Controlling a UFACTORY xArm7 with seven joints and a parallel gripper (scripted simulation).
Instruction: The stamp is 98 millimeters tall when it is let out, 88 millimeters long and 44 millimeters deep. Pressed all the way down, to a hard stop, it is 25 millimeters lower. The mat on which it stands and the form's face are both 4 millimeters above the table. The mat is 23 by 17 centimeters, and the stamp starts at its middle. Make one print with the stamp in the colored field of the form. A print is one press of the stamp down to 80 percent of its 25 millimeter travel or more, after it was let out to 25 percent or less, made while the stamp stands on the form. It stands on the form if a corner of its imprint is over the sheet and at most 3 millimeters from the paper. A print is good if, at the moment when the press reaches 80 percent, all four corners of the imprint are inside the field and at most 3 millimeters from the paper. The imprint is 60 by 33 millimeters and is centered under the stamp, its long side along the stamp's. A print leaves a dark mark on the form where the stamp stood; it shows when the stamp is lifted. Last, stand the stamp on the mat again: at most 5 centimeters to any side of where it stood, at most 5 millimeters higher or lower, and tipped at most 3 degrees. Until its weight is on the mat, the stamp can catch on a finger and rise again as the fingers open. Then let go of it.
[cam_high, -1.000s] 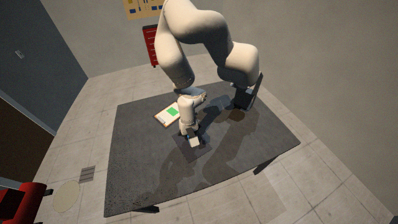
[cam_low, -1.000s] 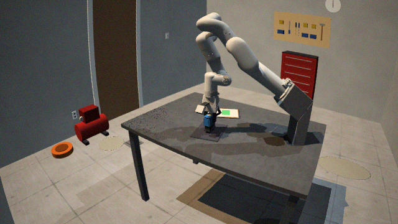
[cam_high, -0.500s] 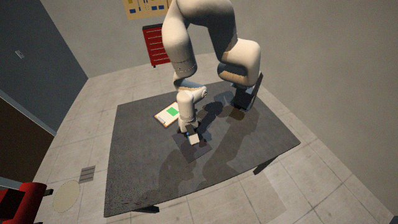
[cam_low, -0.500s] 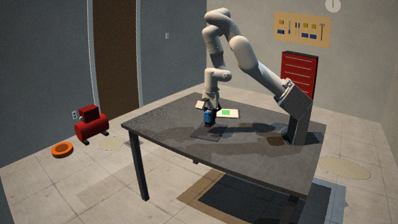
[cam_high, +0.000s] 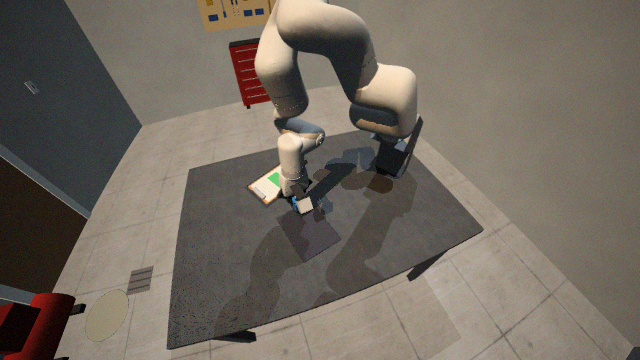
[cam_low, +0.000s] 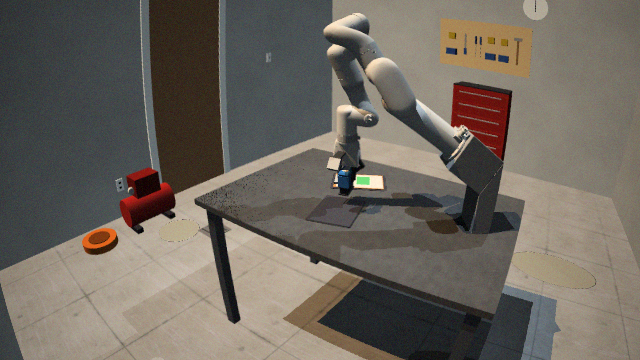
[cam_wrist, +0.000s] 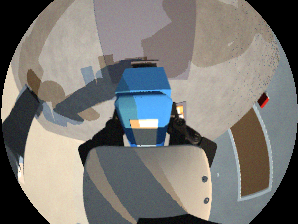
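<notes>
My gripper (cam_wrist: 145, 101) is shut on the blue stamp (cam_wrist: 141, 106) and holds it in the air above the table. In the exterior view the stamp (cam_low: 344, 179) hangs between the dark mat (cam_low: 336, 210) and the form (cam_low: 367, 182). In the top view the stamp (cam_high: 296, 208) is just past the mat's (cam_high: 309, 233) far edge, beside the form (cam_high: 269, 185). The form's green field (cam_high: 274, 178) is free of marks; it also shows in the exterior view (cam_low: 363, 180). The arm hides part of the form in the top view.
The arm's base (cam_low: 475, 192) stands on the table at the right. A red tool cabinet (cam_low: 481, 117) is by the back wall. A red compressor (cam_low: 145, 199) and an orange disc (cam_low: 100, 239) lie on the floor at the left.
</notes>
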